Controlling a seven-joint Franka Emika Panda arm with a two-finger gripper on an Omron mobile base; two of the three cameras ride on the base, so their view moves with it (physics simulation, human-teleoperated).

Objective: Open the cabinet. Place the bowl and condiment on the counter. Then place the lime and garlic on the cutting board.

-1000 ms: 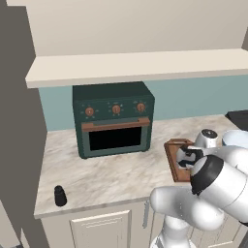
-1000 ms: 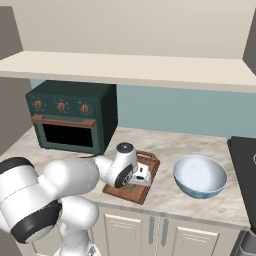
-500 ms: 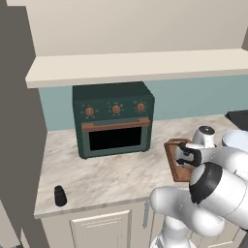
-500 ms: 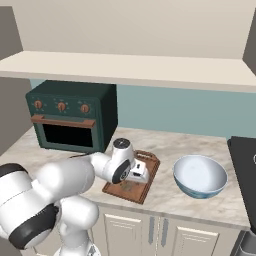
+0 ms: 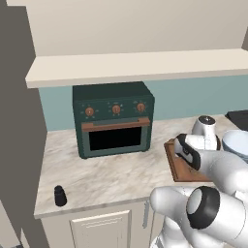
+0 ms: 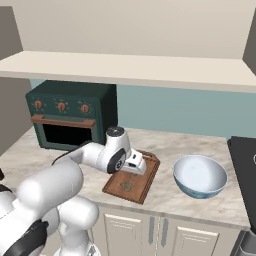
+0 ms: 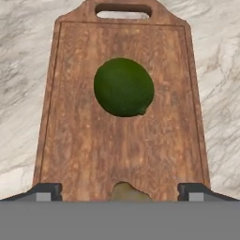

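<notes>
The brown cutting board (image 7: 70,140) lies on the beige counter (image 5: 111,177), handle end away from the hand. On it rest the dark green lime (image 7: 123,86) and, nearer the hand, the tan-grey garlic (image 7: 125,191). My gripper (image 7: 122,192) hangs just above the board (image 6: 145,189), open, its tips far apart on either side of the garlic (image 6: 126,186) without touching it. The white and blue bowl (image 6: 200,176) stands on the counter right of the board. The small black condiment (image 5: 59,195) stands at the counter's front left. Overhead runs the cream underside of the cabinet (image 5: 135,68).
A dark green toaster oven (image 5: 114,118) stands against the teal back wall, left of the board. A black stovetop (image 6: 245,165) borders the counter on the right. Cream lower cabinet doors (image 6: 165,232) sit below the counter's edge.
The gripper's fingers have spread wide apart and let go of the garlic, which now lies on the cutting board. The hand has shifted a little over the board.
</notes>
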